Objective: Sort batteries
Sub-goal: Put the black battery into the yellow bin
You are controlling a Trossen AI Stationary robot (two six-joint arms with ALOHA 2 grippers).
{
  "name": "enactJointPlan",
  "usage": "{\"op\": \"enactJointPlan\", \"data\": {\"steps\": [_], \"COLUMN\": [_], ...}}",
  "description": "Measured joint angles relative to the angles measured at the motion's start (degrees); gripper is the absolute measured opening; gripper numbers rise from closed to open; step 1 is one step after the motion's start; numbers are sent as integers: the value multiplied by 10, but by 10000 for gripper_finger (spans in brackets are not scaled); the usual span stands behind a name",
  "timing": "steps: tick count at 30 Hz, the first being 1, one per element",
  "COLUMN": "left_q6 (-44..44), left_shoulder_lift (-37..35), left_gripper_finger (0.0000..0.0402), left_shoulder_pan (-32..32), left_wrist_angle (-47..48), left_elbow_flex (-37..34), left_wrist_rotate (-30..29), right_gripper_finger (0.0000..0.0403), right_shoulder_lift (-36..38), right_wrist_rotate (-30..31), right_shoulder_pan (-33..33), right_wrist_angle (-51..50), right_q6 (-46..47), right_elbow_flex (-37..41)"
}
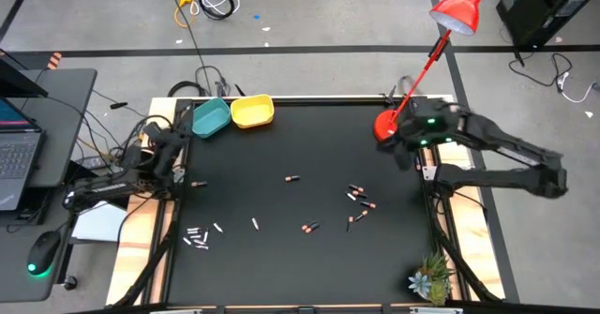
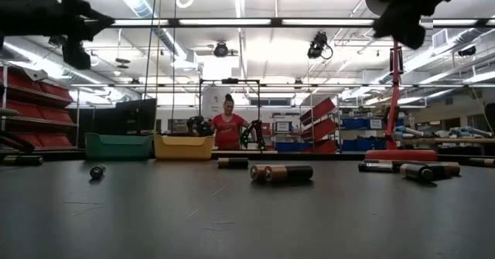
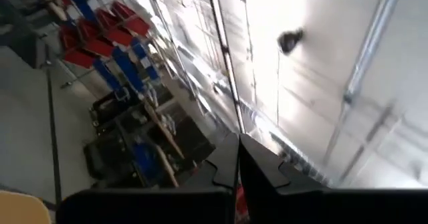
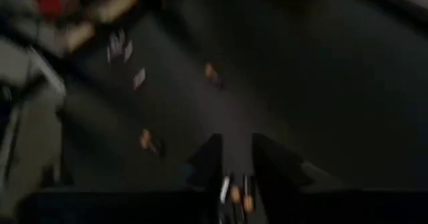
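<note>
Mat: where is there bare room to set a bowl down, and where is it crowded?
Bare: the mat middle-back, between the bowls and the lamp base; also the front middle, between the silver batteries and the plant. Crowded: the dark batteries right of centre, and the front-left silver cluster.

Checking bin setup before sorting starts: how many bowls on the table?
2. The teal bowl and the yellow bowl sit side by side at the mat's far edge, toward the left arm's side. No others show; none seems hidden.
</note>
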State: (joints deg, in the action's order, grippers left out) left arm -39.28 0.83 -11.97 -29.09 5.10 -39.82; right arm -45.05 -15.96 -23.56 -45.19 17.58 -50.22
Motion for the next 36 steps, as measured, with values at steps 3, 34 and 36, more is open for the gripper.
{"op": "enactJointPlan", "data": {"steps": [3, 34, 36], "left_q6": [22, 63, 63], "left_shoulder_lift": [19, 296, 296], "left_gripper_finger": [36, 176, 176], "left_shoulder_pan": [0, 0, 0], "left_wrist_angle": [78, 441, 441], "left_elbow_flex": [49, 342, 342], "left_wrist_rotate": [8, 107, 105], "right_gripper_finger": [157, 99, 99], "right_shoulder_lift": [-59, -231, -238], "right_wrist_rotate": [13, 160, 160], "right_shoulder_pan": [24, 416, 425], "right_wrist_angle": [-26, 64, 88], "right_q6": [-34, 138, 139], "right_elbow_flex": [0, 138, 155]}}
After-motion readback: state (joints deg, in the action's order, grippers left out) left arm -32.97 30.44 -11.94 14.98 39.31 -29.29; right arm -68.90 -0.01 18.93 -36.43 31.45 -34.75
